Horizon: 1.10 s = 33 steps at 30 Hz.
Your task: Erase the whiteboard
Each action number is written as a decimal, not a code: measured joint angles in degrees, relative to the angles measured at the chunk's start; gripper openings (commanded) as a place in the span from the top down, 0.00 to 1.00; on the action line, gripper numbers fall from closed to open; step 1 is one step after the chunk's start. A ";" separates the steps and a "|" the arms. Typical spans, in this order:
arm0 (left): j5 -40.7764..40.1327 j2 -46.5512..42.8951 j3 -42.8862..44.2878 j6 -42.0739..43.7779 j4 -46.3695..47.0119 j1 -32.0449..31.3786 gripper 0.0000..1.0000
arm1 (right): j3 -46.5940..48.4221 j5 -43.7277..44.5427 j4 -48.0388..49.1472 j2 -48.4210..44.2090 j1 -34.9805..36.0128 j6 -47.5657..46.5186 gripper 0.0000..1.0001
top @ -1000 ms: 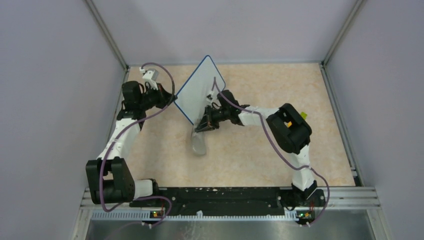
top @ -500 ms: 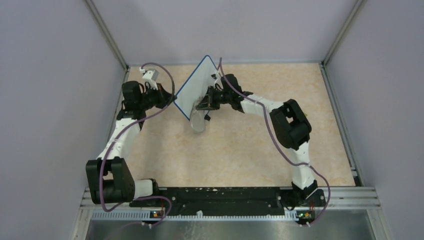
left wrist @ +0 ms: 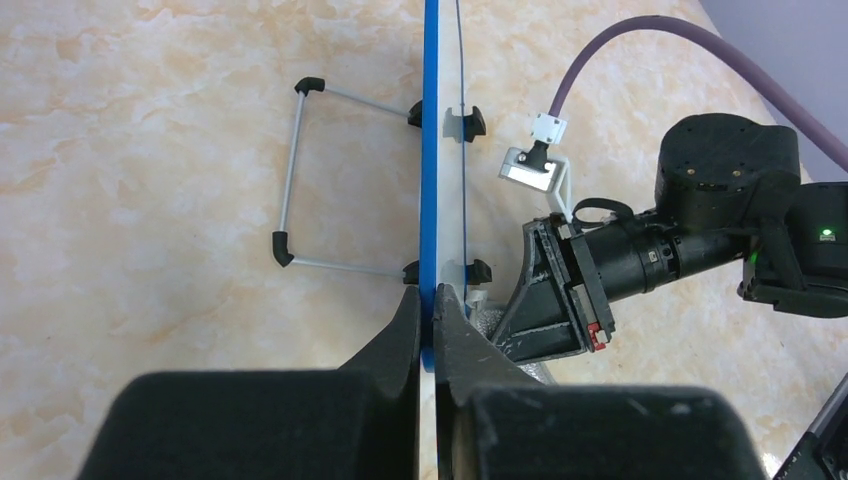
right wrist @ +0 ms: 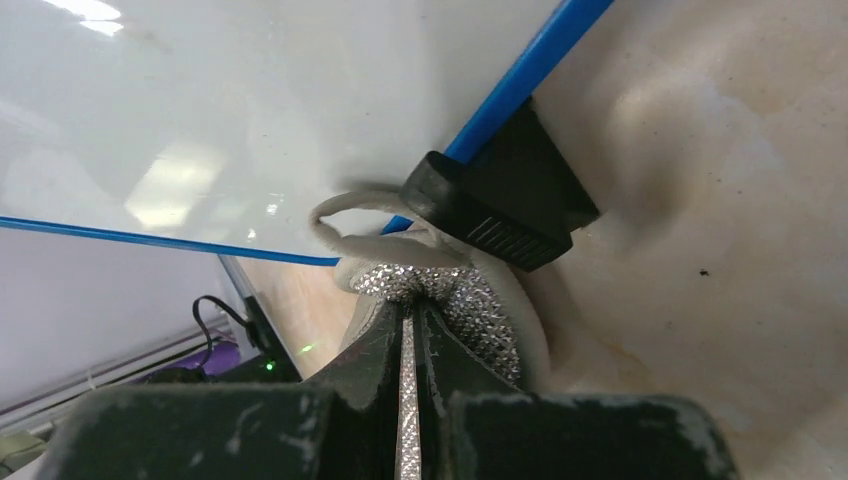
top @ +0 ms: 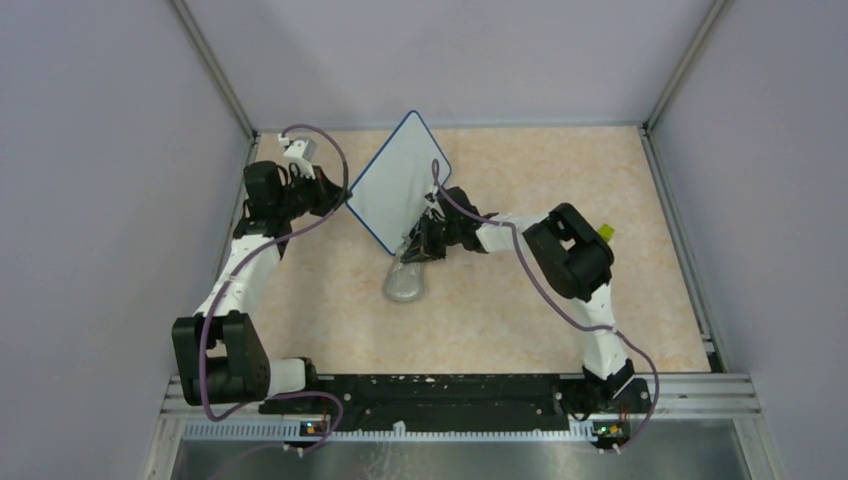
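The whiteboard [top: 398, 182] stands on edge at the back middle, white with a thin blue rim, its face blank. My left gripper [top: 343, 199] is shut on its left rim; in the left wrist view my left gripper [left wrist: 428, 305] pinches the blue rim [left wrist: 430, 150]. My right gripper [top: 413, 247] is shut on the grey eraser pad [top: 404, 280], which hangs down by the board's lower corner. In the right wrist view my right gripper [right wrist: 405, 320] grips the sparkly pad [right wrist: 470, 305] next to the board [right wrist: 200, 110] and a black foot [right wrist: 500, 215].
A thin wire stand [left wrist: 290, 180] with black ends sticks out behind the board. A yellow-green piece [top: 605, 231] sits on the table beside the right arm. Metal frame posts and grey walls close in the back and sides of the beige table [top: 480, 310].
My right gripper with the pad moved up across the board's face, then back down and toward me to the lower corner. The board tilted slightly. My left gripper stayed put.
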 measured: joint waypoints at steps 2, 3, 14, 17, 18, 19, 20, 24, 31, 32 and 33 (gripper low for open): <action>0.07 0.00 0.04 -0.02 0.00 -0.04 1.00 | -0.15 0.37 0.02 -0.09 0.00 -0.39 1.00; 0.13 0.00 0.04 -0.02 -0.02 -0.04 1.00 | -0.15 0.83 -0.33 -0.35 0.00 -0.90 1.00; -1.86 0.46 0.94 0.87 -3.54 -0.39 0.62 | 1.29 15.91 -16.79 -10.97 -2.47 -13.25 1.00; -2.38 1.03 0.94 1.33 -6.27 -0.92 0.53 | 1.07 21.29 -21.11 -15.23 -3.89 -17.53 1.00; -2.47 1.11 0.94 1.49 -7.08 -1.03 0.51 | 0.76 22.80 -21.94 -16.35 -4.15 -18.71 1.00; -2.51 1.11 0.94 1.62 -7.58 -1.07 0.49 | 0.26 24.20 -22.99 -17.53 -4.31 -19.93 1.00; -2.47 1.09 0.94 1.64 -7.89 -1.11 0.49 | -0.66 25.53 -23.89 -18.71 -4.33 -21.07 1.00; -2.56 1.09 0.94 1.86 -8.55 -1.18 0.44 | -5.40 28.79 -27.06 -21.64 -4.20 -24.22 1.00; -5.29 0.07 0.94 2.71 -9.64 -1.18 0.38 | -10.49 32.44 -31.56 -23.02 -4.20 -27.26 1.00; -5.75 -0.28 0.94 2.82 -9.88 -1.18 0.37 | -10.54 32.76 -32.02 -23.30 -4.20 -27.65 1.00; -6.47 -0.81 0.94 2.89 -10.12 -1.18 0.36 | -10.54 32.98 -32.15 -23.56 -4.20 -27.85 1.00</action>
